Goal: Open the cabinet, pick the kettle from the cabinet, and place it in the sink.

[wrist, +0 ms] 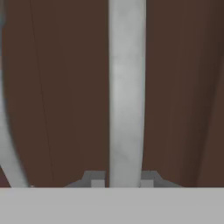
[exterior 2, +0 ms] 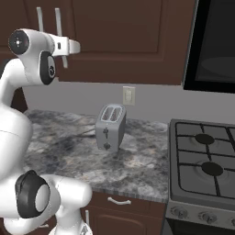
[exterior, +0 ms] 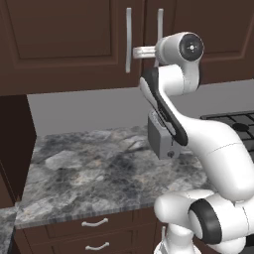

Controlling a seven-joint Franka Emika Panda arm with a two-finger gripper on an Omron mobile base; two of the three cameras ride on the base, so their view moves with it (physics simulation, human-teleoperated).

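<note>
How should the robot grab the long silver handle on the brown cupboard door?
Take the long vertical silver bar handle around its straight middle, coming head-on at the dark brown wooden cabinet, one finger each side. The bar stands off the door, leaving room. The two-finger gripper already straddles it that way.

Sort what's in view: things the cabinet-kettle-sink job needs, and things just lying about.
For the job:
- cabinet, doors closed
- its bar handle, between the fingertips
- pincer

Just about:
- toaster
- stove
- wall outlet
- lower drawers
</note>
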